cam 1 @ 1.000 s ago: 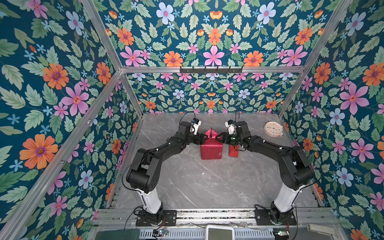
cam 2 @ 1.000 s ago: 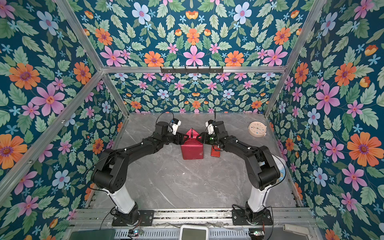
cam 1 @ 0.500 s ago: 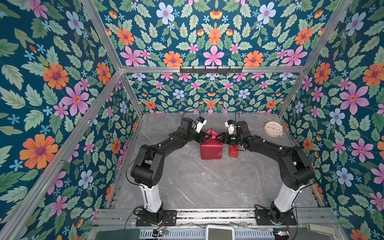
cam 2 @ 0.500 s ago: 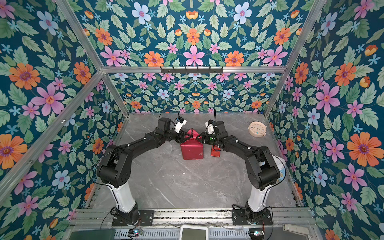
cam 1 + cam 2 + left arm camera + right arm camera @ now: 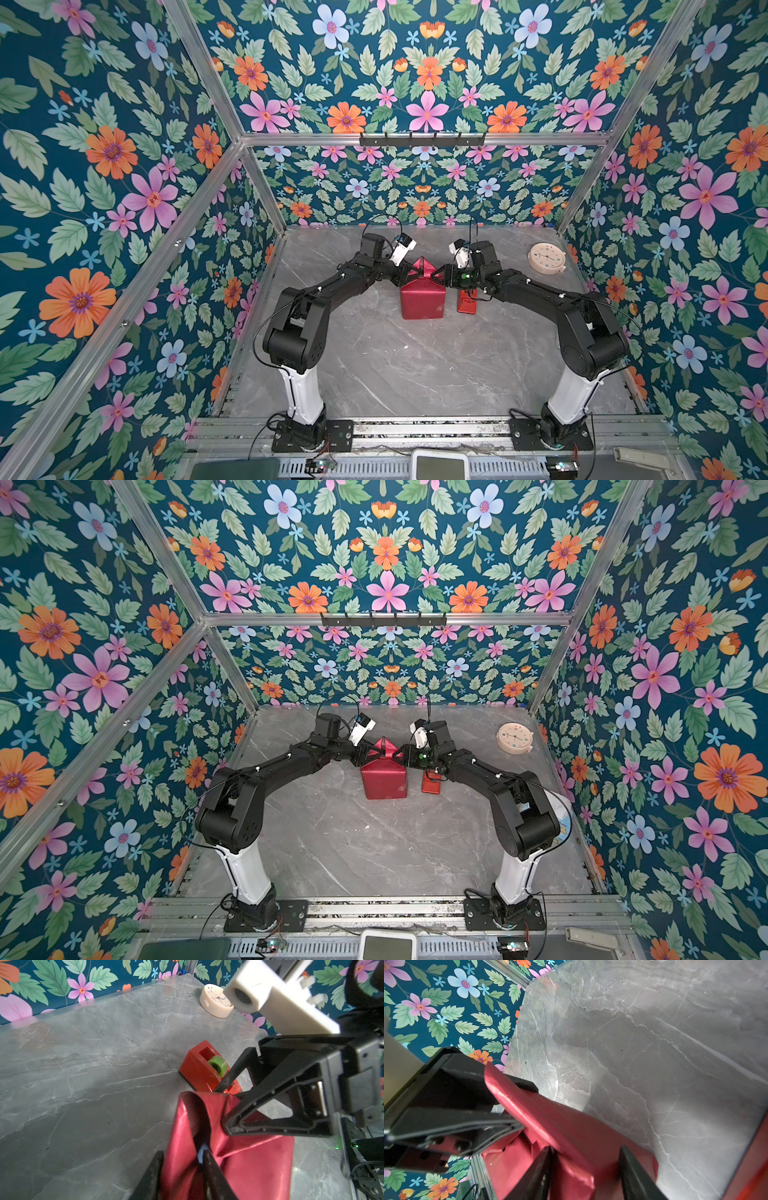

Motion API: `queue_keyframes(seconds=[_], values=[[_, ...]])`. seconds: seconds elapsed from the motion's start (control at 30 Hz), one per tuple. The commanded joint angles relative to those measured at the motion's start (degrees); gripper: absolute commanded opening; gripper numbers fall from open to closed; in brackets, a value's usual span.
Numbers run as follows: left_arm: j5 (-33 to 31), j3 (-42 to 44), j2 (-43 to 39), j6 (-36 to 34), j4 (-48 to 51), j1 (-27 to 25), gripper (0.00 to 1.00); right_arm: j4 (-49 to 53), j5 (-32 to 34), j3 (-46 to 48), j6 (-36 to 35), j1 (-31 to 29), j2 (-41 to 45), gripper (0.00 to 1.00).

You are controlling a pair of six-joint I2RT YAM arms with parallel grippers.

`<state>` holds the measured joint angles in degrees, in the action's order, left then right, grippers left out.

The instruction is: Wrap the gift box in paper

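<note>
The paper (image 5: 423,297) covers the gift box, which is hidden, as a glossy red block in both top views, with pointed flaps (image 5: 383,748) standing up at its far end. My left gripper (image 5: 406,271) comes in from the far left. In the left wrist view it (image 5: 182,1152) is partly open around a standing fold of paper (image 5: 185,1126), and a small bluish sliver shows by one finger (image 5: 212,1174). My right gripper (image 5: 441,275) reaches in from the far right. In the right wrist view its jaws (image 5: 585,1149) stand half open, with a bunched paper fold (image 5: 571,1167) between them.
A red tape dispenser (image 5: 466,301) with a green roll (image 5: 217,1065) stands just right of the parcel, under my right arm. A round cream clock (image 5: 547,258) lies at the back right. Grey marble table (image 5: 395,365); floral walls close in on three sides.
My left gripper has turned at the wrist, moved in on the parcel's far flap and narrowed its jaws around it. The right arm and the parcel have not moved.
</note>
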<state>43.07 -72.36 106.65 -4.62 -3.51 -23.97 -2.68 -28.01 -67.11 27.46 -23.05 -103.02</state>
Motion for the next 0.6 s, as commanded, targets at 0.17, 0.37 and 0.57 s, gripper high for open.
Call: queue_keyframes(seconds=[0.17, 0.37, 0.57], values=[[-0.72, 3.54, -4.79, 0.83, -2.89, 1.35, 0.68, 3.48, 0.32, 0.05, -0.92, -0.21, -0.2, 0.52], [-1.23, 11.31, -9.99, 7.38, -13.01, 4.08, 0.76, 3.45, 0.32, 0.14, -0.83, -0.21, -0.16, 0.52], [-3.15, 16.24, -11.7, 10.69, -16.71, 5.75, 0.76, 3.48, 0.26, -0.21, -0.83, -0.15, -0.41, 0.52]])
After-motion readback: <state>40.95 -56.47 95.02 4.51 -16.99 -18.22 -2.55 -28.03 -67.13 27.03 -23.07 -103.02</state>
